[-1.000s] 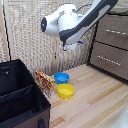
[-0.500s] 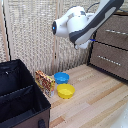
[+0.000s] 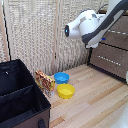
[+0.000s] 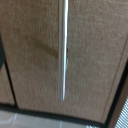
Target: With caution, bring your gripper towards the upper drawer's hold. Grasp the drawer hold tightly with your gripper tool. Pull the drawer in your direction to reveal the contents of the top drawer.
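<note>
In the exterior view the dark-brown cabinet stands at the right. The upper drawer (image 3: 119,26) is partly covered by my white arm, and a stretch of its silver hold (image 3: 120,33) shows. The second drawer front (image 3: 111,62) lies below it. My gripper (image 3: 103,39) is just in front of the upper drawer, and only a dark blue tip shows, so its state is unclear. The wrist view shows a slim silver bar (image 4: 62,50) close up on a brown front (image 4: 30,55). No fingers show there.
A black open box (image 3: 20,95) fills the exterior view's lower left. A patterned snack bag (image 3: 45,81), a blue bowl (image 3: 61,77) and a yellow bowl (image 3: 66,91) sit on the wooden surface (image 3: 95,100). A woven screen (image 3: 40,35) stands behind.
My arm has moved toward the exterior view's right and closer to the cabinet's upper drawer. The bowls, bag and box have not moved.
</note>
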You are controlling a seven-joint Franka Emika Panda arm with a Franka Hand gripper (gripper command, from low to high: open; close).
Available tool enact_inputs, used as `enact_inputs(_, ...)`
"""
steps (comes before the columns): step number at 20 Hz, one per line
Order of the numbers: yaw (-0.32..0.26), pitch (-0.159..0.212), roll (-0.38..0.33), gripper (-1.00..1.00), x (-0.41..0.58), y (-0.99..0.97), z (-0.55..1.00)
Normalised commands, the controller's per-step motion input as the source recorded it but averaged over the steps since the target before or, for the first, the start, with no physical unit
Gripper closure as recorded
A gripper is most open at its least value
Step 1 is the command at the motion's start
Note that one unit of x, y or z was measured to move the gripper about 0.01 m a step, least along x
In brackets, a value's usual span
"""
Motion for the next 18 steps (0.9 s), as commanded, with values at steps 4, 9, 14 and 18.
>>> enact_inputs(4, 0.082, -0.080, -0.041, -1.00, -0.166, -0.65, 0.08)
enact_inputs(9, 0.083, -0.012, 0.006, 1.00, -0.038, -0.58, 0.04)
enact_inputs(14, 0.007, 0.000, 0.001, 1.00, 0.001, -0.25, 0.00)
enact_inputs(18, -0.004, 0.000, 0.009, 1.00, 0.000, -0.27, 0.00)
